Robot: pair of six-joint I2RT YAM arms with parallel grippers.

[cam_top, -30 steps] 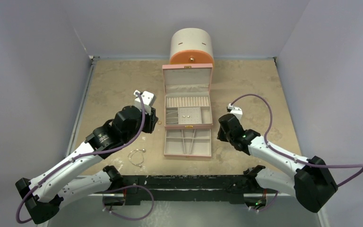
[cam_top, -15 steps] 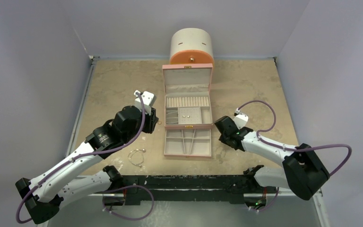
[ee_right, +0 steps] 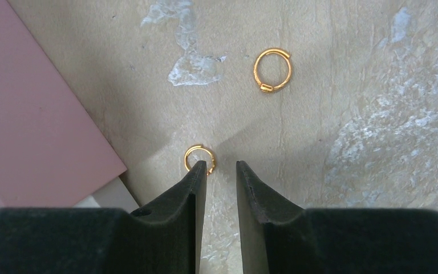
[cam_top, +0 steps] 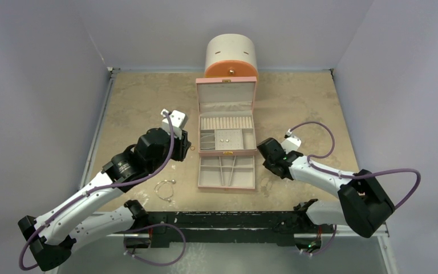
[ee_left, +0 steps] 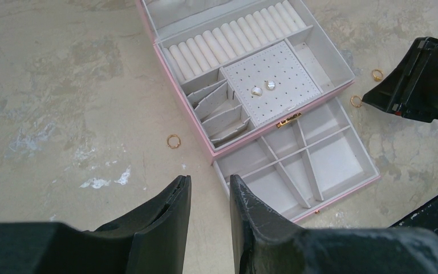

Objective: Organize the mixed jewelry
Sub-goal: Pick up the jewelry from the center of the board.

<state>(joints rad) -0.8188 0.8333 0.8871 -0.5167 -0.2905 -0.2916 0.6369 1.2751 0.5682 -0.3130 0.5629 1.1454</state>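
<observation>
Left hand (ee_left: pixel 210 180): parted, empty, lower centre of its view.
Right hand (ee_right: pixel 220 165): narrowly parted, gripping nothing.
Near ring (ee_right: pixel 199 147): on the surface (ee_right: pixel 348 142) at its left fingertip, centre frame.
Handling: probably light, stiff, slippery; lies flat, so pinch across the band.
Far ring (ee_right: pixel 255 69): upper centre, apart from the first.

An open pink jewelry box (ee_left: pixel 331 165) is seen on the table (ee_left: pixel 63 85), with two pearly studs (ee_left: pixel 255 90) set on its dotted pad. One gold ring (ee_left: pixel 173 141) lies at the box's 9 o'clock. Two more rings (ee_left: pixel 377 75) lie at 3 o'clock, beside the right hand (ee_left: pixel 373 100). At 6 o'clock the left hand (ee_left: pixel 210 194) is held slightly parted and empty.
</observation>
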